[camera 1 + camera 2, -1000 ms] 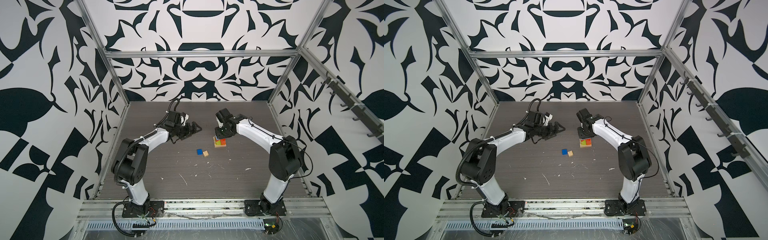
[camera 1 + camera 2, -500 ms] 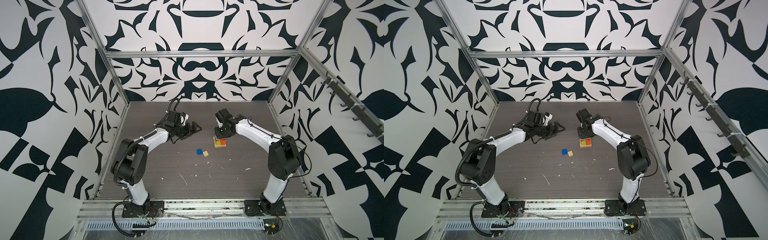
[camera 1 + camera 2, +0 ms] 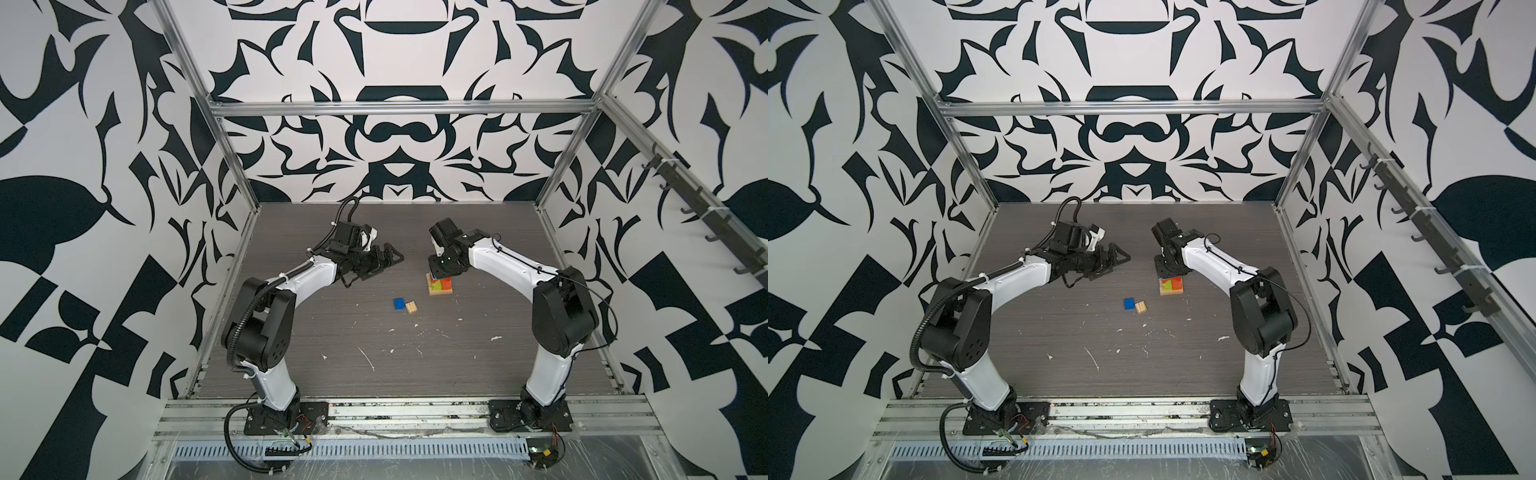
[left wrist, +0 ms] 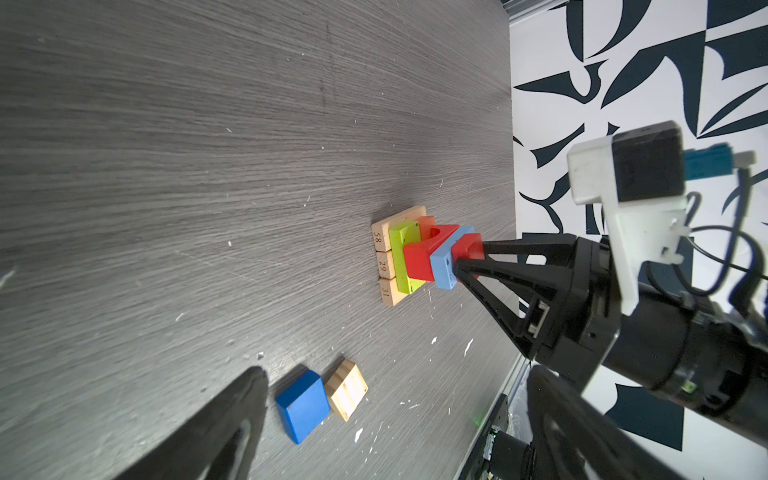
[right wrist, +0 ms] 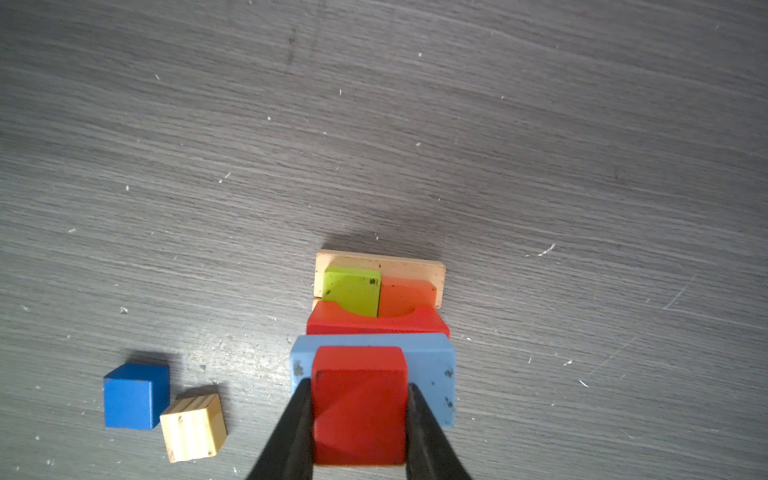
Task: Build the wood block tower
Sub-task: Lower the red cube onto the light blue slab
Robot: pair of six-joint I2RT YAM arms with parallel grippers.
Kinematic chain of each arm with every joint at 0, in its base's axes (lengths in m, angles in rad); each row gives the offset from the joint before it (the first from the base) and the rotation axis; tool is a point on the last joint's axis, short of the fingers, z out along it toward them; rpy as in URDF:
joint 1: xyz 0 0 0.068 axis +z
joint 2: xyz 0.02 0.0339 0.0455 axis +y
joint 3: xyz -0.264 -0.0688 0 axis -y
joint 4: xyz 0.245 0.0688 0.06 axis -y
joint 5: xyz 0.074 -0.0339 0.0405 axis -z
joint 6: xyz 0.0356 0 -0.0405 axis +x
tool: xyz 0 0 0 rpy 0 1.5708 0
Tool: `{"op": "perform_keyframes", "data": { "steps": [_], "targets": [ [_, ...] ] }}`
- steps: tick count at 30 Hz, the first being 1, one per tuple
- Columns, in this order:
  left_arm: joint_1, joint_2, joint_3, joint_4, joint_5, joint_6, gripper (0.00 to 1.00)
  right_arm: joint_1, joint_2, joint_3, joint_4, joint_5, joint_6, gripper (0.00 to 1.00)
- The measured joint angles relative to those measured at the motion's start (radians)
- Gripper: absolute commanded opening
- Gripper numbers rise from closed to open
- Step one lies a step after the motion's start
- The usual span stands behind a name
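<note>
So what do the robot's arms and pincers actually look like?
The left arm and right arm are white shells between chunky black joints. The left gripper and right gripper each have two black, triangular open-frame fingers. A ribbed black hose runs up the left arm; a thin black cable follows the right.

White specks (image 3: 494, 338) are lying scattered on the grey wood-grain table (image 3: 457, 374) beneath and around the right gripper (image 3: 439, 277); black-and-white patterned walls (image 3: 395, 137) are standing beyond it.
</note>
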Motion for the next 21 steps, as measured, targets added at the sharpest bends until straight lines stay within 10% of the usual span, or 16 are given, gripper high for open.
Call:
{"op": "perform_keyframes", "data": {
  "steps": [21],
  "targets": [
    [0.0,0.0,0.0,0.0,0.0,0.0,1.0,0.0,0.0,0.0,0.003,0.005,0.0,0.42]
  ]
}}
